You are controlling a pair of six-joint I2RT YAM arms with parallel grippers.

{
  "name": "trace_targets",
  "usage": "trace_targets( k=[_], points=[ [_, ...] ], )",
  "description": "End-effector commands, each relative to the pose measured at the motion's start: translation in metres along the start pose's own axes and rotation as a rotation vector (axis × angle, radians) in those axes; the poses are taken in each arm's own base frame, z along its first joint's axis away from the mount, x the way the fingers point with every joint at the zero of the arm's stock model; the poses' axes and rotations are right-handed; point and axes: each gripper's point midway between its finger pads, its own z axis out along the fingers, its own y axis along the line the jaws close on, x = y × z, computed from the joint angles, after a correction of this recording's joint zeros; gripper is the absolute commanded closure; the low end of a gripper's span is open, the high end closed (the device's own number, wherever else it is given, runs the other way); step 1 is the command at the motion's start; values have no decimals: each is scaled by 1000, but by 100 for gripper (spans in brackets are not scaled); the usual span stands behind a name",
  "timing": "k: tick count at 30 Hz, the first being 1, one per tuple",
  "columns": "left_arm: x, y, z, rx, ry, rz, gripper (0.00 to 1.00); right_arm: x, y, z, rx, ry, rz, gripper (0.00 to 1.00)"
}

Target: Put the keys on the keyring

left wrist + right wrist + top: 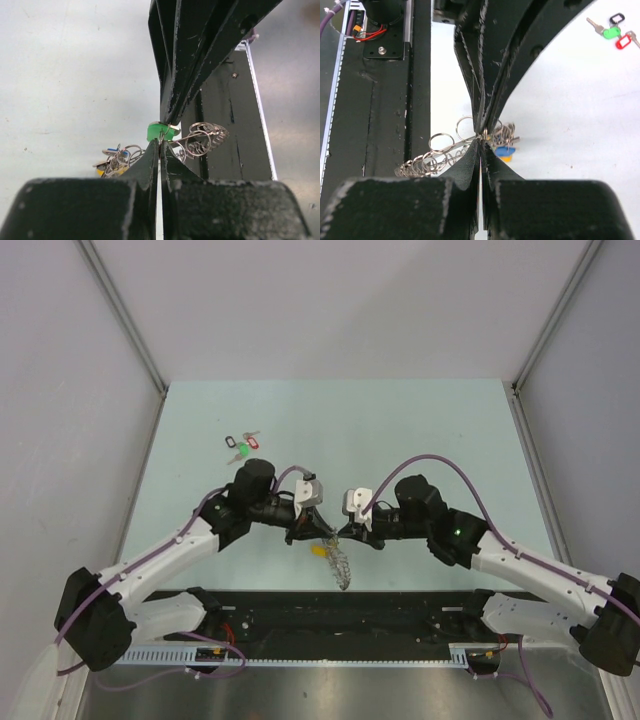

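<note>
Grey coiled wire, the keyring (pixel 341 565) hangs over the near middle of the table (pixel 420 430), the blue-tagged key (pixel 505 150) against its loops. The green-tagged key (pixel 162 131) is at the tips of the left gripper (pixel 160 144), whose fingers are pressed together. Facing it tip to tip, the right gripper (pixel 482 142) is clamped on a wire loop. A bunch of three tagged keys (pixel 242 445) lies well apart, far left.
</note>
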Motion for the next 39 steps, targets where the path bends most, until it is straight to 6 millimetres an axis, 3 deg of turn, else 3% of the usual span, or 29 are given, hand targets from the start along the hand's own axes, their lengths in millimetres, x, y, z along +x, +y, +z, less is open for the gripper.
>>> trace_targets(
  k=[1,13,19,20,21,24,30,34,37,39],
  points=[
    [-18,11,-11,-106,-78,-38,100,6,-2,-3,30,15,43,100],
    [-60,17,-30,-212,-282,3,100,6,-1,14,-6,-16,69,100],
    [-59,21,-34,-248,-287,18,99,-1,-10,16,45,-51,88,100],
    [-58,23,-35,-263,-282,16,94,-7,-15,17,65,-74,91,100],
    [-58,25,-37,-281,-281,14,73,-8,-20,15,97,-75,94,100],
    [-64,30,-48,-357,-298,23,51,-12,-32,9,160,-84,117,100],
    [-76,51,-99,-676,-378,-20,19,-15,-53,0,245,-77,173,100],
    [-62,56,-132,-867,-403,-130,5,-6,-75,-4,322,-41,226,100],
    [-47,58,-151,-981,-409,-195,0,-9,-114,-15,425,-39,257,100],
    [-38,59,-157,-1019,-396,-208,0,3,-146,-21,517,-3,282,100]
  ],
)
